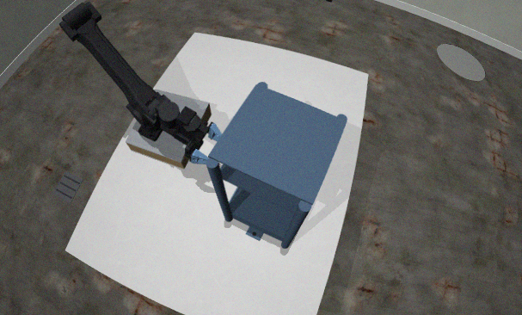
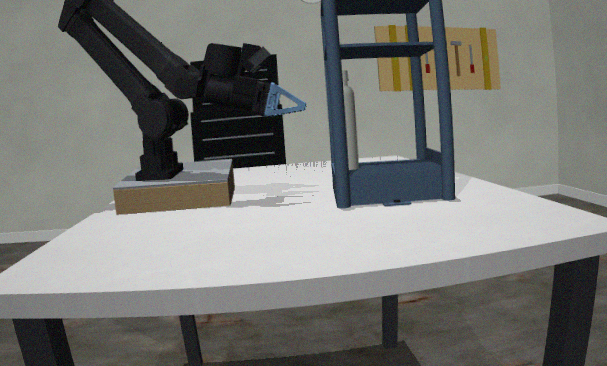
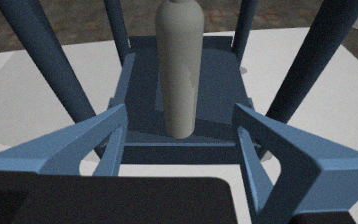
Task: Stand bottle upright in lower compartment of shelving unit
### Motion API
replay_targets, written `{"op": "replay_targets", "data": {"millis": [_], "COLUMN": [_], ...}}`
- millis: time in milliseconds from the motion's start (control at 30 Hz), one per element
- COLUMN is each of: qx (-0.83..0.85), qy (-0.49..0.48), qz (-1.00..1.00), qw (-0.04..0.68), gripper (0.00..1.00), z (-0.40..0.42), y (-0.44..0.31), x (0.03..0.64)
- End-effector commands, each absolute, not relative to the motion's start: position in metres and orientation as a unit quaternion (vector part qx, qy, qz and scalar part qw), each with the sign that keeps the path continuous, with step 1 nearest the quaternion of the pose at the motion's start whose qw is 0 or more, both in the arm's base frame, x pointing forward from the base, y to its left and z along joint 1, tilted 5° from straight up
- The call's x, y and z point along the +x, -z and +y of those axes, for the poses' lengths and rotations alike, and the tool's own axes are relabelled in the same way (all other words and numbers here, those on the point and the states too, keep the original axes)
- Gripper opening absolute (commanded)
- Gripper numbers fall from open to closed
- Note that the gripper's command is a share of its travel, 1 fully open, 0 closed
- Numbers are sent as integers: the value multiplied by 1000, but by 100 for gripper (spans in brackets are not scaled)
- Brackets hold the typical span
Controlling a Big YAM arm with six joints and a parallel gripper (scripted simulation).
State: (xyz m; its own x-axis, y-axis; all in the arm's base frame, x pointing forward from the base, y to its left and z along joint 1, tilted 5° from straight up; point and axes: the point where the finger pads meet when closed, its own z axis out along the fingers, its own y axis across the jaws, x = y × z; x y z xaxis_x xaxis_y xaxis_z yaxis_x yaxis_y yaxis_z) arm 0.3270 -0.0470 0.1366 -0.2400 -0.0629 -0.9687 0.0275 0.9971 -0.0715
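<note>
A pale grey bottle (image 3: 180, 65) stands upright on the floor of the lower compartment of the blue shelving unit (image 2: 385, 100), just behind the low front lip (image 3: 180, 151). In the exterior view the bottle (image 2: 350, 120) shows partly behind the unit's front left post. My gripper (image 3: 179, 111) is open and empty, its blue fingers pulled back outside the unit, apart from the bottle. It shows in the top view (image 1: 205, 144) beside the unit's top and in the exterior view (image 2: 290, 106) left of the posts. The bottle's cap is cut off in the wrist view.
The unit (image 1: 278, 146) has four round posts, a middle shelf (image 2: 385, 49) and a top plate. My arm's base sits on a tan block (image 2: 173, 190) at the table's left. A black drawer cabinet (image 2: 238, 125) stands behind the table.
</note>
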Motion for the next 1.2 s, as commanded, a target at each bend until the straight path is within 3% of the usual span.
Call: {"op": "replay_targets", "data": {"millis": [0, 1167], "qx": [-9, -12], "qy": [42, 44], "qz": [787, 784], "qw": [615, 619], "gripper": [73, 73], "z": [-51, -48], "y": [-138, -154], "x": [326, 271]}}
